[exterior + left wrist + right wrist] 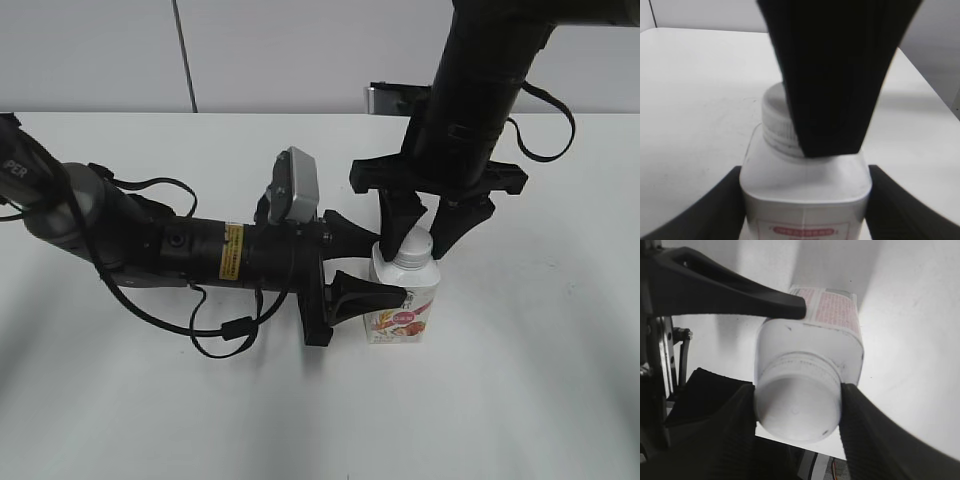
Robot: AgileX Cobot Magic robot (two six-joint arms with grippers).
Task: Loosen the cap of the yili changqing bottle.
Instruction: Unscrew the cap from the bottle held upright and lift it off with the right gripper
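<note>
The yili changqing bottle (405,305) stands upright on the white table, white with a red-pink label. My left gripper (372,268) comes in from the left and is shut on the bottle's body (805,192), one finger on each side. My right gripper (418,238) comes down from above and is shut on the white ribbed cap (412,247). In the right wrist view the cap (797,405) sits between both fingers, touching them. In the left wrist view the cap (777,122) is half hidden behind a right finger.
The white table (540,380) stretches all round the bottle. The small dark and silver object (392,98) at the right arm is its wrist camera. The left arm's cables (225,330) loop on the table to the left.
</note>
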